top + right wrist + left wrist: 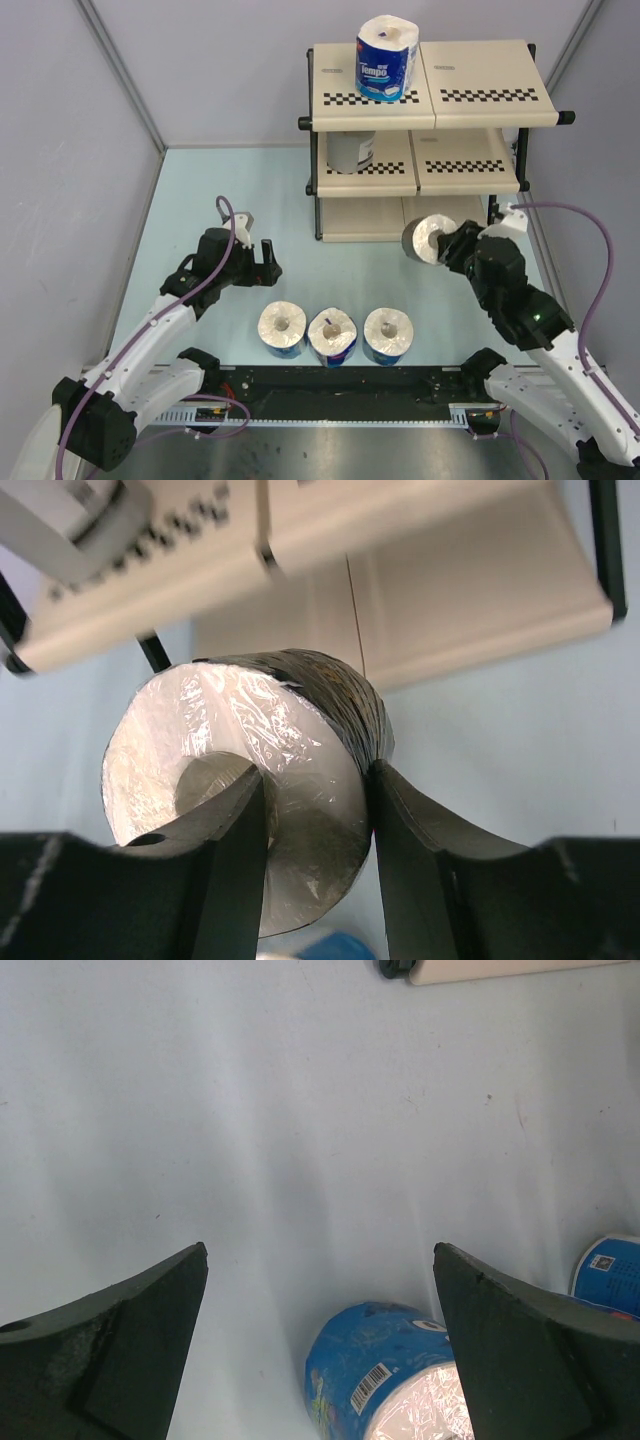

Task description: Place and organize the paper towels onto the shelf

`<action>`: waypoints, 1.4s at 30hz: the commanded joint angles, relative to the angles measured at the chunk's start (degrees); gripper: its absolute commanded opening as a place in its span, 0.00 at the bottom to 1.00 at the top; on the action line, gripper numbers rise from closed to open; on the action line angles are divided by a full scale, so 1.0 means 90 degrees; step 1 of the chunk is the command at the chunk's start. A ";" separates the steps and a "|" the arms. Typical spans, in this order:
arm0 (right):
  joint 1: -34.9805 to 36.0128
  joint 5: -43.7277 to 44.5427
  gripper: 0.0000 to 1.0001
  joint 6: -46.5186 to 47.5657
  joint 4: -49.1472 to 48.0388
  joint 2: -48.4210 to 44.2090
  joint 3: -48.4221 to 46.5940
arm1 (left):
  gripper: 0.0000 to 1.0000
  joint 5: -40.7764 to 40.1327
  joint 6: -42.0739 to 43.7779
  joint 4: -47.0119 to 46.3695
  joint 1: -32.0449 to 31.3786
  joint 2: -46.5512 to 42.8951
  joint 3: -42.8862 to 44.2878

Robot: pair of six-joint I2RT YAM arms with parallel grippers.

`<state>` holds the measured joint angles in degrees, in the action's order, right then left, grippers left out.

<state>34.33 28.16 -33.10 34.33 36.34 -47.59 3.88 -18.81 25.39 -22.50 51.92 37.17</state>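
Right end effector [315,780] clamped on the dark-wrapped roll [428,240], one finger inside the core, hovering before the shelf [486,80]. Likely light, squashy, slick-filmed; this wall pinch suits it.

Top view: high, looking down over the table [250,190] and shelf [480,85]. Wrist views: close, low; the right one shares the shelf.

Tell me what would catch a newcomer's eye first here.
The right tool holds the dark-wrapped roll on its side in front of the bottom tier of the shelf. A Tempo roll stands on the top tier, left side, a grey roll beneath it on the middle tier. Three more rolls stand in a row on the table near the open left tool.
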 commanded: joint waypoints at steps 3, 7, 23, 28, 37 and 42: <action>-0.0454 0.0269 0.40 0.1002 -0.1626 0.0405 -0.1088 | 1.00 0.0086 0.0098 -0.0116 -0.0039 -0.0085 0.0177; -0.0776 0.0562 0.38 0.0924 -0.2065 0.0737 -0.1411 | 1.00 0.0126 0.0098 -0.0125 -0.0039 -0.0076 0.0177; -0.2894 -0.1126 0.36 0.0534 -0.4156 0.2095 -0.1645 | 1.00 0.0077 0.0098 -0.0116 -0.0039 -0.0086 0.0187; -0.3159 -0.1751 0.36 0.0426 -0.4360 0.2515 -0.1694 | 1.00 0.0008 0.0098 -0.0086 -0.0039 -0.0076 0.0187; -0.3179 -0.2123 0.39 0.0367 -0.4371 0.2974 -0.1704 | 1.00 -0.0011 0.0098 -0.0077 -0.0039 -0.0066 0.0187; -0.3189 -0.2211 0.50 0.0455 -0.4381 0.3082 -0.1704 | 1.00 0.0018 0.0107 -0.0086 -0.0039 -0.0037 0.0187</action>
<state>5.85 9.56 -28.77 0.36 64.23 -59.70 3.68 -18.81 25.39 -22.50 51.90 37.17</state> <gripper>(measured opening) 0.464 0.996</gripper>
